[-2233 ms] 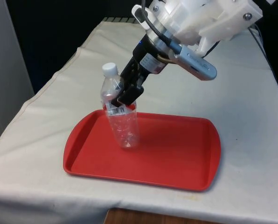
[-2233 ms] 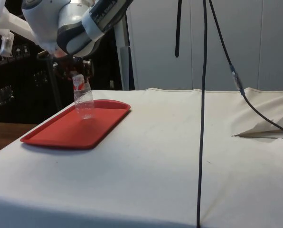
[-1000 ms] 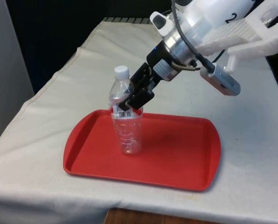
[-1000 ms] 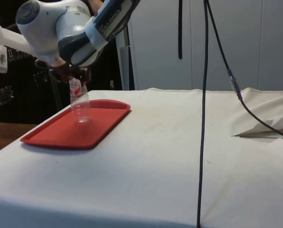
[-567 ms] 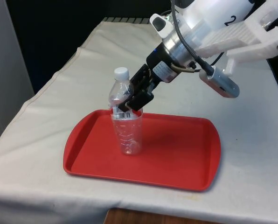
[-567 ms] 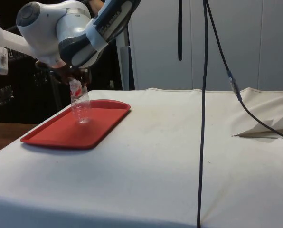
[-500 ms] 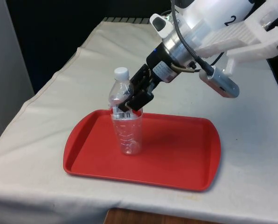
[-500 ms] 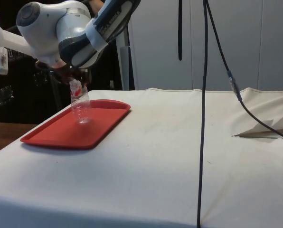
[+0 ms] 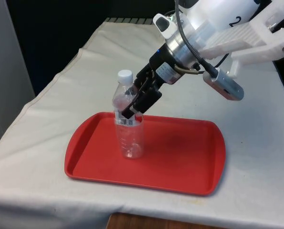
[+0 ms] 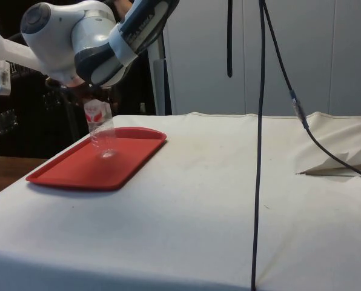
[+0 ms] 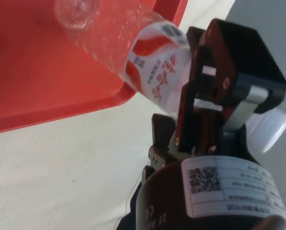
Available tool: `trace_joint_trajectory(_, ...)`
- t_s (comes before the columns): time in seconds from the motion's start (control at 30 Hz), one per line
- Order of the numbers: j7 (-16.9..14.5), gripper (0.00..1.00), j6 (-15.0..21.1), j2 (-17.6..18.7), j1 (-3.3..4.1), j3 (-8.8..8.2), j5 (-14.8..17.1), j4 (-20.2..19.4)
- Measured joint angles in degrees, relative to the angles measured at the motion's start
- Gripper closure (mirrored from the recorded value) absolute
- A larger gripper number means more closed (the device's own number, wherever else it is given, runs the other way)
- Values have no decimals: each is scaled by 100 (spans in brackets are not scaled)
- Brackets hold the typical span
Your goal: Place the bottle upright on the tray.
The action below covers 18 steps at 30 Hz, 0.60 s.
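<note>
In the side view the robot arm hides the bottle's cap and the gripper. The bottle — clear plastic, ribbed, white cap, a red-and-white label around its upper part — stands upright on the red tray, toward the front view's left. The black gripper sits at label height — its fingers spread apart, right beside the bottle, not squeezing it.

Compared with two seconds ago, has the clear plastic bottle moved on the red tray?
Yes. The clear plastic bottle leaned toward the front view's left before; now it stands upright, its base at nearly the same spot on the red plastic tray.
</note>
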Motion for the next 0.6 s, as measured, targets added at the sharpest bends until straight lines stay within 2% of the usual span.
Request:
trace_joint_trajectory(0.07,0,0,0,0,0,0,-6,0)
trace_joint_trajectory(0.6,0,0,-40,0,0,0,-23,0)
